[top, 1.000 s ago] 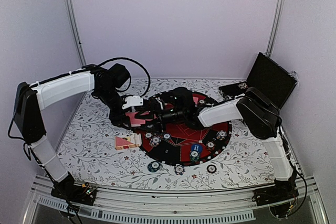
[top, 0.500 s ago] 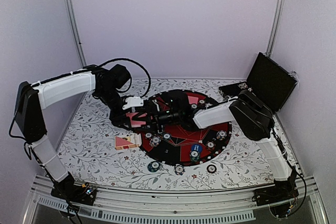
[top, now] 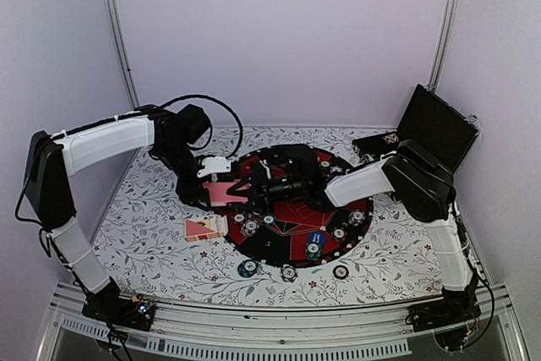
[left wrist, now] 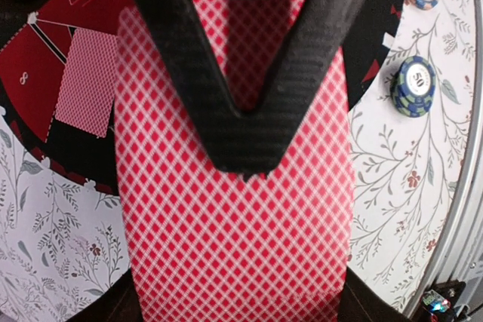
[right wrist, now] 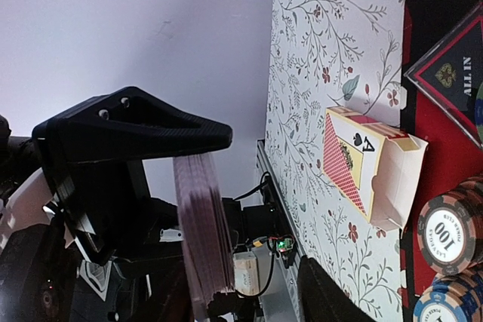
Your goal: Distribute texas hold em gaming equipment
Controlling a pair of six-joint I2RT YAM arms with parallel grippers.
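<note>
My left gripper [top: 218,192] is shut on a deck of pink-red-backed playing cards [top: 228,194], held just over the left rim of the mat. In the left wrist view the deck [left wrist: 234,216] fills the frame under a black finger [left wrist: 241,133]. My right gripper [top: 255,193] is at the deck's right end, jaws apart. Its wrist view shows the deck [right wrist: 204,231] edge-on, with a black finger right against it. Poker chips [top: 249,227] lie on the mat, and others [top: 289,273] lie on the cloth in front. A single card [left wrist: 84,84] lies face down on the mat.
The round red-and-black mat [top: 292,213] covers the table's middle. An opened card box [top: 204,227] lies at its left rim, ace side visible [right wrist: 373,167]. A black hinged case [top: 435,128] stands open at the back right. An "ALL IN" marker [right wrist: 453,73] sits on the mat.
The right arm reached left to the deck, then eased back slightly, and its jaws have narrowed. More pink card now shows between the two grippers. The left arm has held still.
</note>
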